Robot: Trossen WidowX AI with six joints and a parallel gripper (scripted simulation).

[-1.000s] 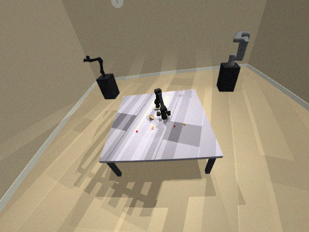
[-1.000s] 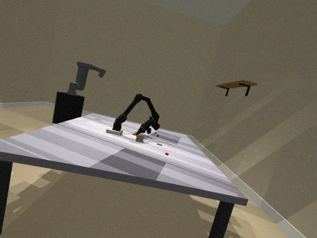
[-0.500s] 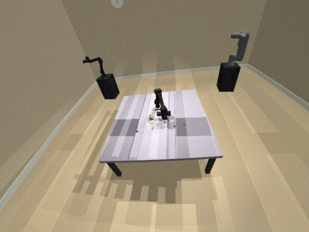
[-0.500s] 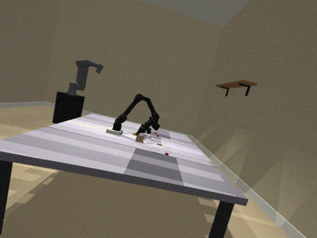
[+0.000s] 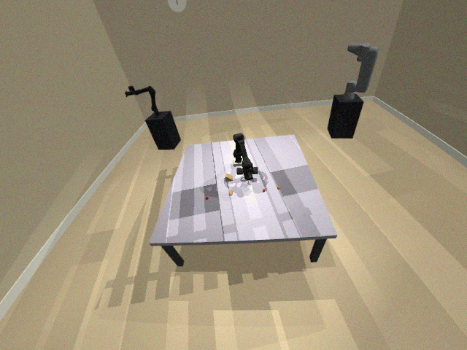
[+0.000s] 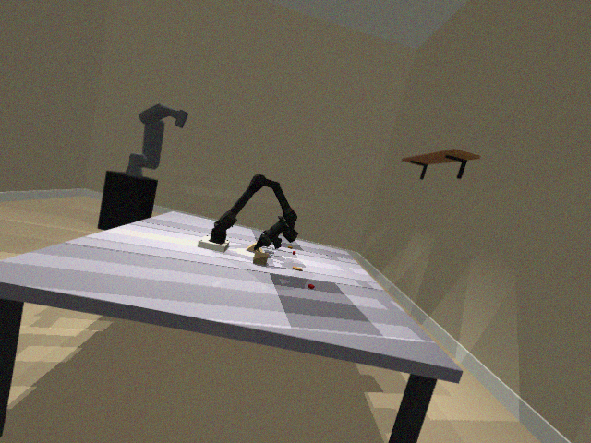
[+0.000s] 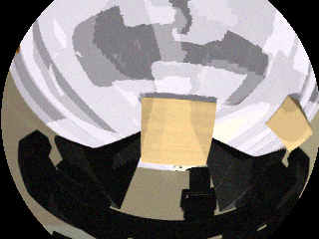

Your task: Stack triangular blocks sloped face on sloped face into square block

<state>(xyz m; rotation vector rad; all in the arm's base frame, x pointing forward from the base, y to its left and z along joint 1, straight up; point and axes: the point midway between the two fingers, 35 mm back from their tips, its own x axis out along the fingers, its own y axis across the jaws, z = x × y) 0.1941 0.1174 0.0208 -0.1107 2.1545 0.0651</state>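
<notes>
One tan triangular block (image 7: 178, 130) (image 6: 250, 247) is between my gripper's fingers, a broad flat face filling the space between them in the wrist view. My gripper (image 7: 177, 141) is shut on it and tilted back toward the arm's base, low over the table; the gap beneath cannot be judged. The held block is hidden behind the hand in the top view. The other tan triangular block (image 5: 228, 176) (image 6: 260, 258) (image 7: 289, 123) stands on the table (image 5: 195, 230) (image 6: 143, 291), to the right in the wrist view and apart from the held one there.
A red piece (image 5: 206, 197) (image 6: 310, 286) and an orange piece (image 5: 230, 192) (image 6: 297, 269) lie in front of the standing block. Another red piece (image 5: 263, 189) (image 6: 294, 252) and another orange piece (image 5: 279, 187) (image 6: 289, 247) lie to the right in the top view.
</notes>
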